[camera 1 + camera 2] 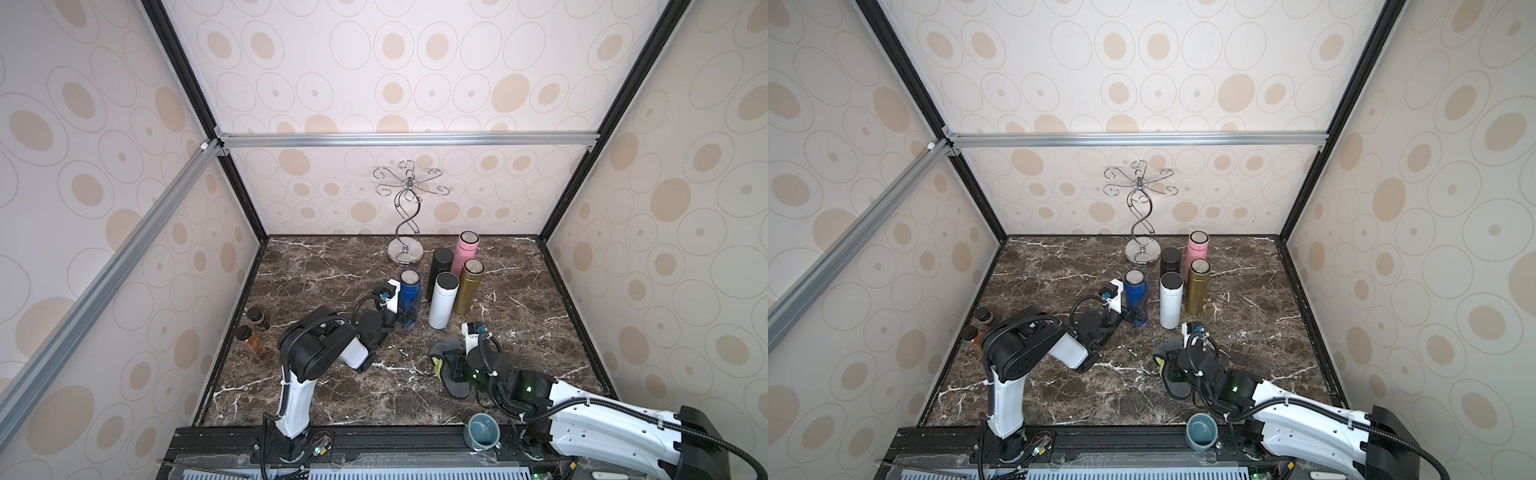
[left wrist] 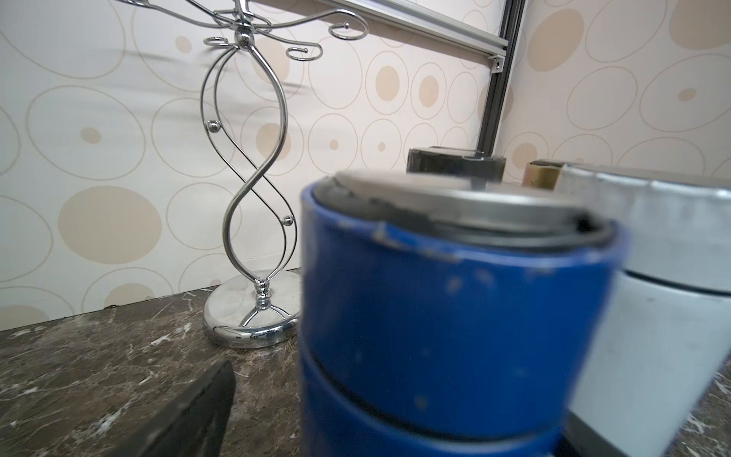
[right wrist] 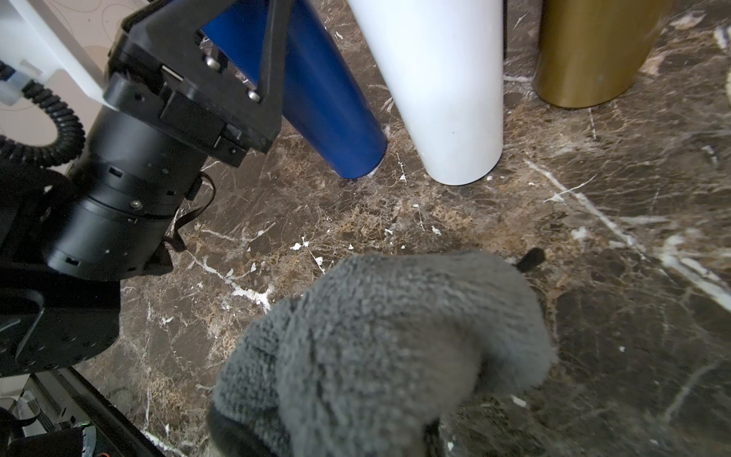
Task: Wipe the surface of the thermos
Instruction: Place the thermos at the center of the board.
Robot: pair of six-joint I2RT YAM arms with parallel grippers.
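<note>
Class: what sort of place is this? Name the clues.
Probably a robot test booth: wallpapered panels on an aluminium frame, a marble-look table, left arm and right arm mounted at its front.

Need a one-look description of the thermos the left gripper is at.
On the dark marble table, find the chrome scrolled stand by the back wall, with five upright thermoses near it. The blue thermos stands just in front of its base, next to the white thermos. It is the only blue one of the five.

Blue thermos (image 1: 409,299) standing upright, grey cloth (image 3: 387,348) bunched
</note>
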